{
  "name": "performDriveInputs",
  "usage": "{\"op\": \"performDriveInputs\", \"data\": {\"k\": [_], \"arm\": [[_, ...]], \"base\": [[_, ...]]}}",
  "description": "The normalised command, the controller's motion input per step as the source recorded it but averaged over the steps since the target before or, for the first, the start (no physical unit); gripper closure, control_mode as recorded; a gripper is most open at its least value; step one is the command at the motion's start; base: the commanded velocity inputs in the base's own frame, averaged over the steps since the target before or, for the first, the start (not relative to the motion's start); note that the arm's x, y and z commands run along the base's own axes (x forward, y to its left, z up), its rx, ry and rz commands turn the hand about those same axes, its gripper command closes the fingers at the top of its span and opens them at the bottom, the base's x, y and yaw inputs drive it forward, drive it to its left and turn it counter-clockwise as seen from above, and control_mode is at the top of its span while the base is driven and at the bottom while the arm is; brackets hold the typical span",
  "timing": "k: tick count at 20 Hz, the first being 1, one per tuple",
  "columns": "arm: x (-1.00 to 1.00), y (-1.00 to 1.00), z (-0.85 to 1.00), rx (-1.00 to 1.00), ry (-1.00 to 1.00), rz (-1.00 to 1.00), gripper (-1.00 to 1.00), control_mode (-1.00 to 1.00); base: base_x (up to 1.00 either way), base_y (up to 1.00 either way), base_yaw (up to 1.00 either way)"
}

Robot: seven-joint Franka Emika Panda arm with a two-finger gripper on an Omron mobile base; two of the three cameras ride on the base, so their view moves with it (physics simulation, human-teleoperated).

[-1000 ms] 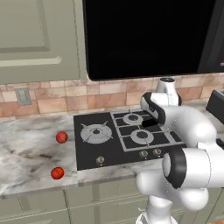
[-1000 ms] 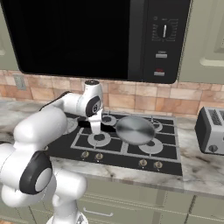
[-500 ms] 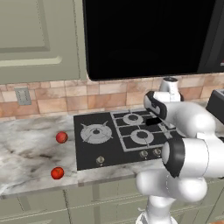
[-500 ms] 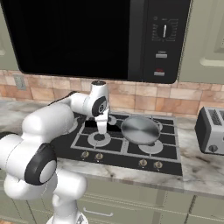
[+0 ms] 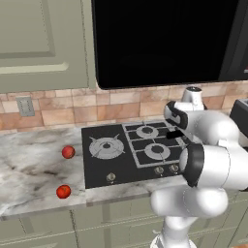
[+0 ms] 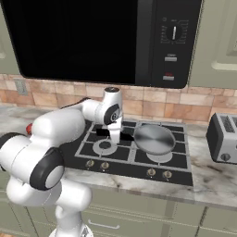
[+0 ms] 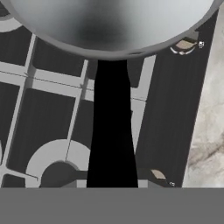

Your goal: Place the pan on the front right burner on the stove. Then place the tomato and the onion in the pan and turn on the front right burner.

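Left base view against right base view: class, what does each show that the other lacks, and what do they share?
Left base view alone: two red balls on the marble counter left of the stove. Right base view alone: the pan over the stove's right side, a toaster, and the microwave's control panel. Both: stove, knobs, tiled wall, wall outlet, white arm.

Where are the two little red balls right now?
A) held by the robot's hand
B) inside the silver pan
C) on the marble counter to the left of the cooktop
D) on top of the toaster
C: in the left base view both red balls lie on the marble counter, left of the black cooktop; in the right base view the pan over the cooktop holds nothing.
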Motion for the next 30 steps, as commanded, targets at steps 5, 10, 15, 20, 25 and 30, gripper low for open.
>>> {"op": "performDriveInputs", "data": {"k": [5,10,15,20,25,30], "arm": [[0.17,-0.17,-0.12,0.0,0.0,0.0,1.0,-1.0],[0.26,-0.09,-0.14,0.0,0.0,0.0,1.0,-1.0],[0.26,-0.08,-0.17,0.0,0.01,0.0,1.0,-1.0],[0.21,-0.1,-0.2,0.0,0.02,0.0,1.0,-1.0],[0.15,-0.15,-0.18,0.0,0.0,-0.02,1.0,-1.0],[0.13,-0.14,-0.15,0.0,0.0,-0.03,1.0,-1.0]], "base": [[0.0,0.0,0.0],[0.0,0.0,0.0],[0.0,0.0,0.0],[0.0,0.0,0.0],[0.0,0.0,0.0],[0.0,0.0,0.0]]}}
